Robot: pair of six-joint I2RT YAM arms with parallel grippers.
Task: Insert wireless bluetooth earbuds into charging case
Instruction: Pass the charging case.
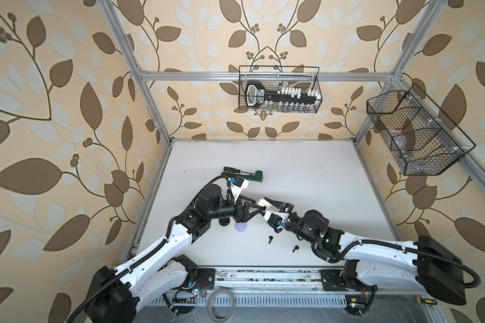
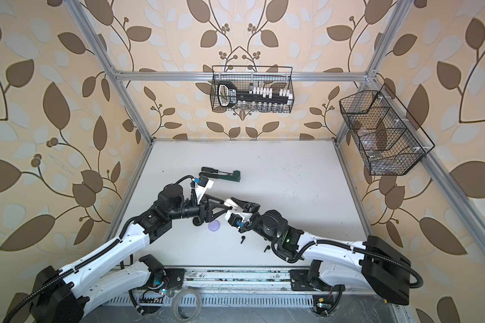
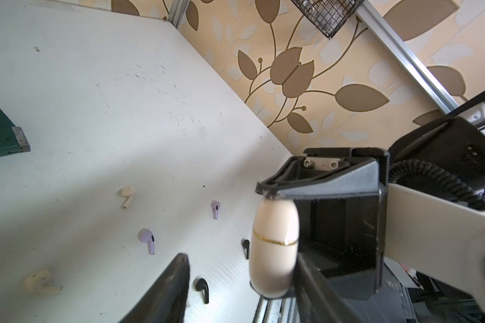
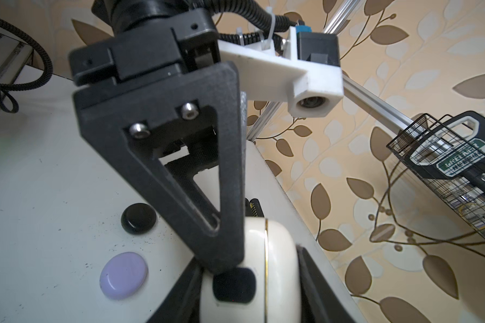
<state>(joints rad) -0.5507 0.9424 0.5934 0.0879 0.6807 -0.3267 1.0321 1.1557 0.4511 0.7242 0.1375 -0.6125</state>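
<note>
Case [image 3: 273, 251], glossy, rounded, probably light and slippery, sits clamped in the right gripper [image 4: 249, 290] above the table [image 3: 95, 112]; the left gripper [image 3: 240, 260] stands open around it, one finger [image 4: 233, 285] touching. Six buds [image 3: 149, 237] lie loose on the table, tiny and hard, best pinched gently across the head rather than the thin stem.

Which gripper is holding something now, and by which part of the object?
The right gripper holds the cream charging case, one finger on each side of its gold seam. The left gripper stands open around it, not clamped.
</note>
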